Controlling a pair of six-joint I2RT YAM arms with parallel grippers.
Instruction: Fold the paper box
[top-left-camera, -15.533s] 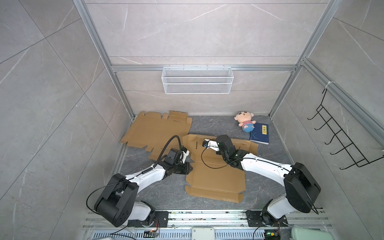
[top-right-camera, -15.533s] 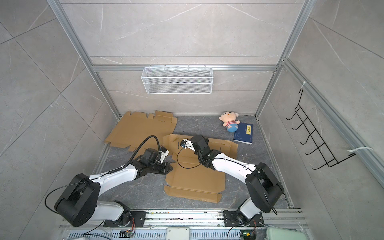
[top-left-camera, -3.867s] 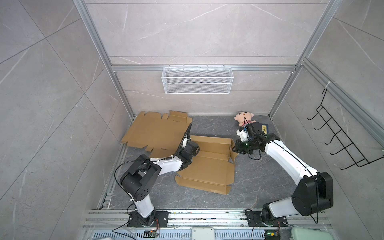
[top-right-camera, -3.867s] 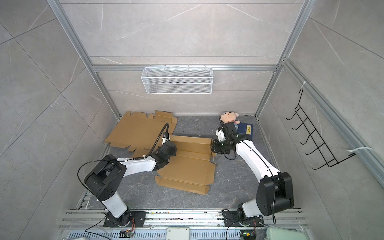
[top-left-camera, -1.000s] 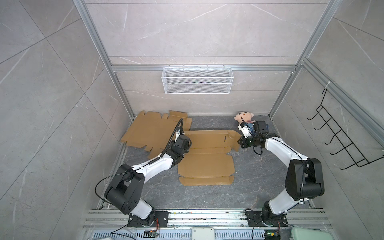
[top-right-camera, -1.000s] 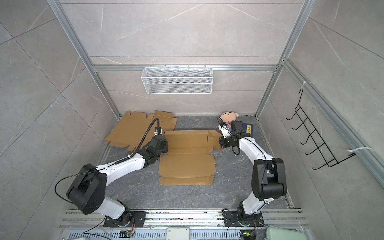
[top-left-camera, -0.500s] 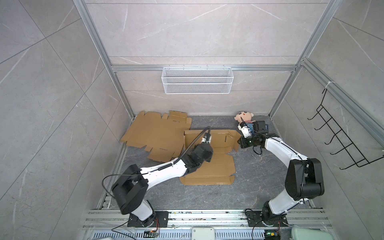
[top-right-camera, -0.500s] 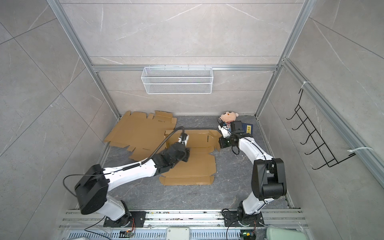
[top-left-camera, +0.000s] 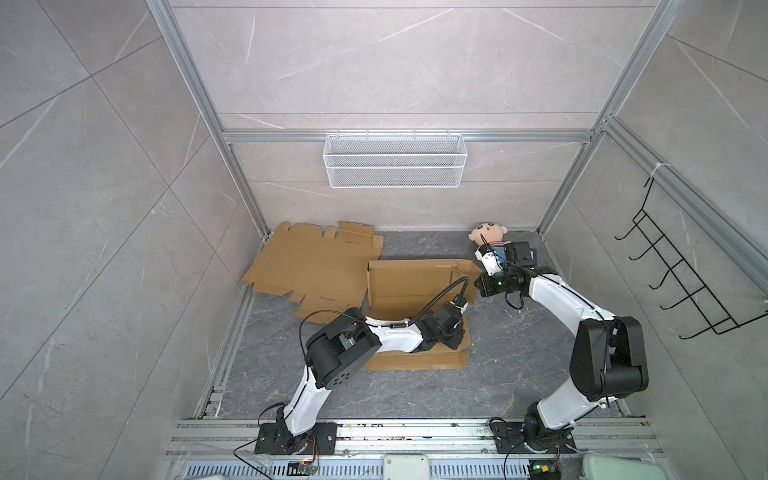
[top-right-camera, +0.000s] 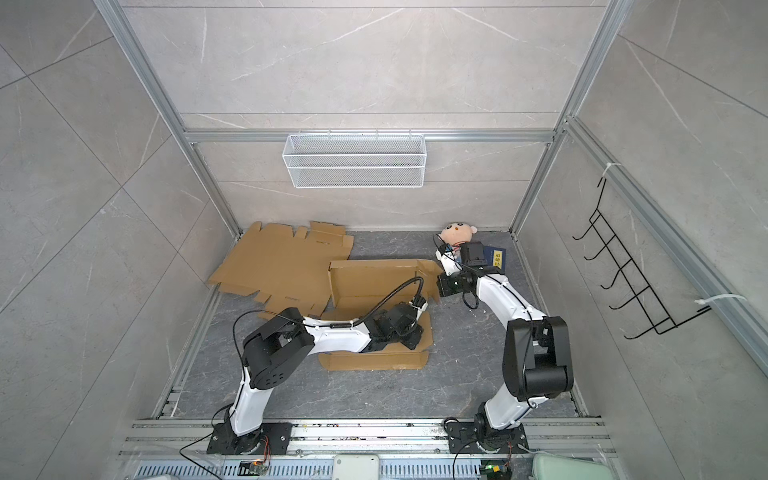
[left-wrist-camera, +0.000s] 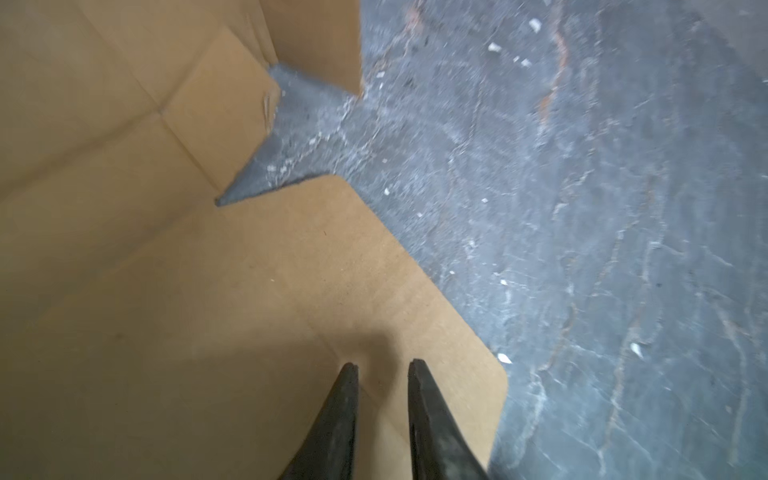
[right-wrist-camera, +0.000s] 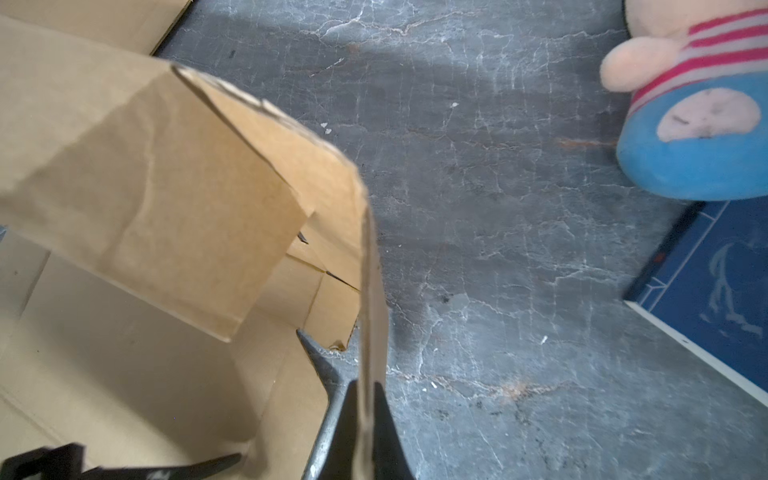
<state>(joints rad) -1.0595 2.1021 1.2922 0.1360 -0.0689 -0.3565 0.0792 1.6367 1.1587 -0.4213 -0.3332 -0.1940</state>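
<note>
Paper box (top-left-camera: 411, 282) is sitting partly raised at mid-frame in both top views. Right pincer (right-wrist-camera: 365, 388) is clamping its standing side flap (right-wrist-camera: 332, 183) — left pincer (left-wrist-camera: 382, 365), slightly parted, is hovering over a flat panel (left-wrist-camera: 249, 311), gripping nothing.

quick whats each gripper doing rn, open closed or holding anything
left gripper: slightly open, empty, tips over the brown cardboard box
right gripper: shut on that box's raised side flap

Plush doll (right-wrist-camera: 685, 124) and blue book (right-wrist-camera: 715, 291) lie near the right claw (right-wrist-camera: 359, 399); wire basket (top-left-camera: 395, 160) hangs well apart.
</note>
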